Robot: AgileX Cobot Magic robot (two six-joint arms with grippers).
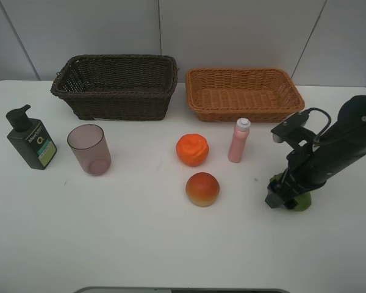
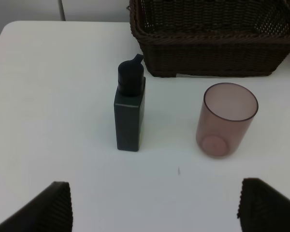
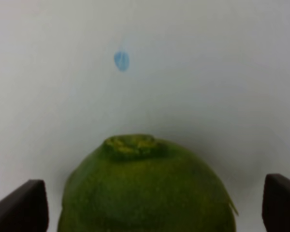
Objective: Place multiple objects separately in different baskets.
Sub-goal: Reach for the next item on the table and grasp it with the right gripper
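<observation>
My right gripper (image 1: 285, 196) is down on the table at the right, jaws open on either side of the green fruit (image 1: 302, 203). The right wrist view shows the fruit (image 3: 145, 188) between the wide-apart fingertips (image 3: 24, 205). My left gripper (image 2: 154, 210) is open and empty, hovering short of the dark green pump bottle (image 2: 129, 111) and the pink-brown cup (image 2: 226, 120). The orange fruit (image 1: 192, 149), the peach-like fruit (image 1: 202, 188) and the slim pink bottle (image 1: 238, 141) stand mid-table. The dark brown basket (image 1: 116, 97) and the orange-tan basket (image 1: 201, 104) are at the back.
The pump bottle (image 1: 29, 138) and cup (image 1: 89, 149) stand at the left of the white table (image 1: 140, 244). Nothing shows inside either basket. The left arm is out of the exterior high view.
</observation>
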